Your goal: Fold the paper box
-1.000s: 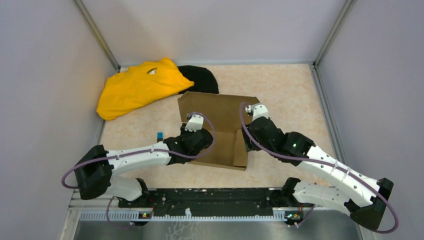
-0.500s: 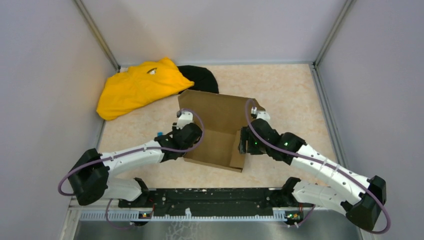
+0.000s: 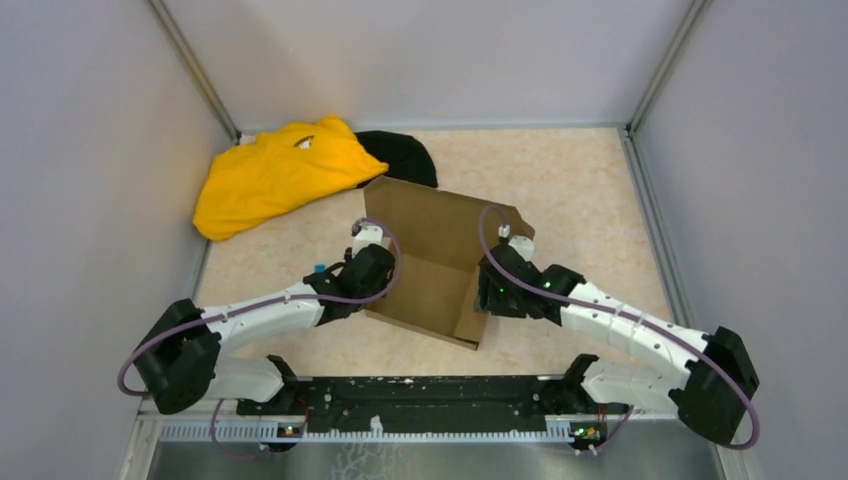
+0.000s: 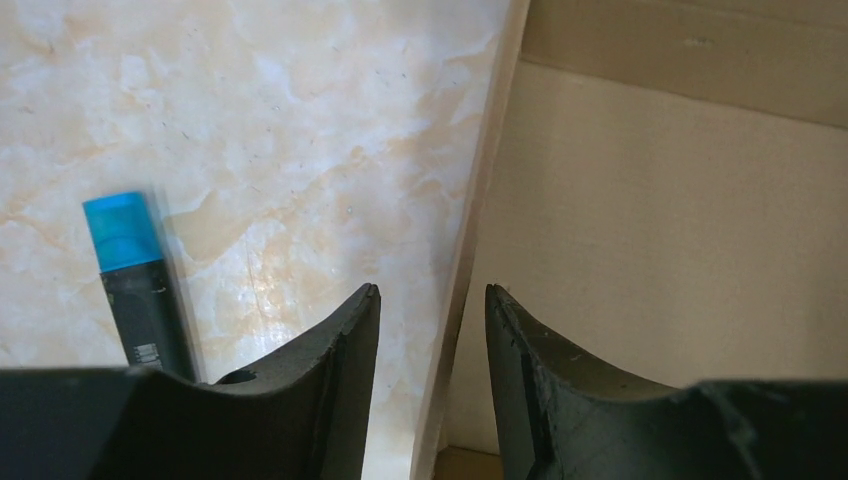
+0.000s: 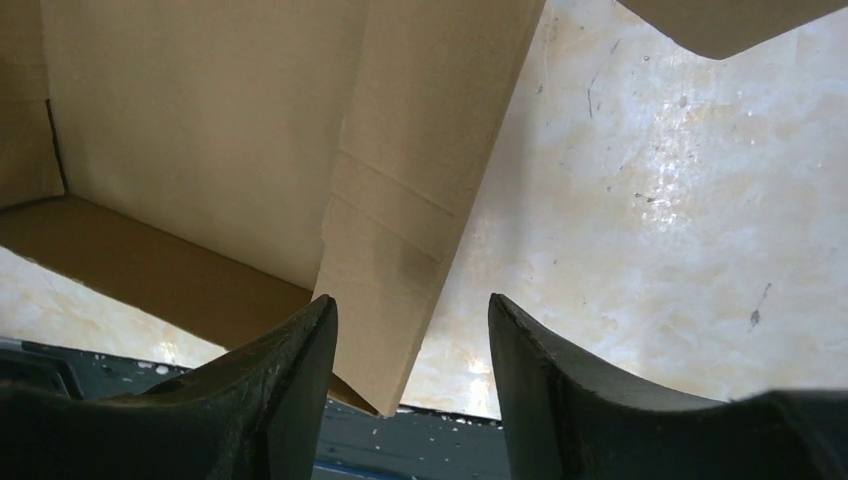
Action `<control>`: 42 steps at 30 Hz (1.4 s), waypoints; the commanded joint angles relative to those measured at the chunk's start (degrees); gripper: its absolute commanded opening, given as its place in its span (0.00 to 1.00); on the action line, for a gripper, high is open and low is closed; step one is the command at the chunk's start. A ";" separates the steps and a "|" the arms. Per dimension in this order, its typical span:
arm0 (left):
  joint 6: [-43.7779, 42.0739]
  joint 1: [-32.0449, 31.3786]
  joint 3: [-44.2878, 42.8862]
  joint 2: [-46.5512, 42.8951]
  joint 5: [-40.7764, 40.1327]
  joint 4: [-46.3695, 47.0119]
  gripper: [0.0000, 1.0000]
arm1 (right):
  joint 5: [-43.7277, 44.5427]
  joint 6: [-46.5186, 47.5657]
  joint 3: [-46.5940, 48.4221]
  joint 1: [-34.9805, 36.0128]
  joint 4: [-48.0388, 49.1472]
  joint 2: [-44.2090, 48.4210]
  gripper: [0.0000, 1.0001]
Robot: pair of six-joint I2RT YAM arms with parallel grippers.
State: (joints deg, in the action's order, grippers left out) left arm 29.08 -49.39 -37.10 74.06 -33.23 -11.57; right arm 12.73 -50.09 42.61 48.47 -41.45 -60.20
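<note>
Left gripper (image 4: 432, 300) stands astride the left wall of the paper box (image 3: 430, 250), one finger outside over the table (image 3: 590, 180) and the other inside the box. Its jaws are narrowly parted, and a strip of marbled tabletop shows between the outer finger and the wall's edge, so the wall is not pinched. Right gripper (image 5: 410, 305) straddles the right side panel in the same way. Its jaws are somewhat wider: the panel lies close to the inner finger, with bare table showing on the other side.

The box sits in the middle of the table between the two arms, open side up. Its inside shows only a plain brown cardboard floor and walls. A tall rear panel stands up at the far side.

No print shows on the cardboard. A dark marker (image 4: 135, 290) with a blue cap lies on the table just left of the left wall; the small label on its barrel is too blurred to read.

The box lies skewed, its near right corner closest to the arm bases and its rear panel facing the far right. It looks about as deep as it is wide from above, so I cannot tell its long axis. A yellow cloth (image 3: 275, 170) and a black cloth (image 3: 405, 155) lie beyond it at the far left.
</note>
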 commanded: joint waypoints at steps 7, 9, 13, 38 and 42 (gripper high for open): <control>-0.43 0.15 2.33 -1.50 4.81 2.85 0.50 | 2.58 -4.35 0.31 -0.21 4.41 -7.67 0.52; -0.50 0.16 2.55 -1.72 5.01 2.98 0.50 | 3.79 -4.36 0.58 0.16 4.71 -9.36 0.51; -0.63 0.10 2.95 -2.12 5.19 2.91 0.50 | 5.27 -4.36 0.76 0.73 5.68 -12.07 0.51; -1.22 0.09 3.36 -0.86 6.25 4.70 0.49 | 21.70 6.54 10.08 2.87 -7.90 -28.50 0.00; -1.35 0.15 3.28 -0.48 6.38 4.89 0.49 | 23.62 7.38 10.54 2.88 -9.04 -30.46 0.00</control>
State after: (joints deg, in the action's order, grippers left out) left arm 28.40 -49.39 -33.89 73.10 -27.49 -8.19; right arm 29.04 -45.80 51.75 50.96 -45.45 -88.31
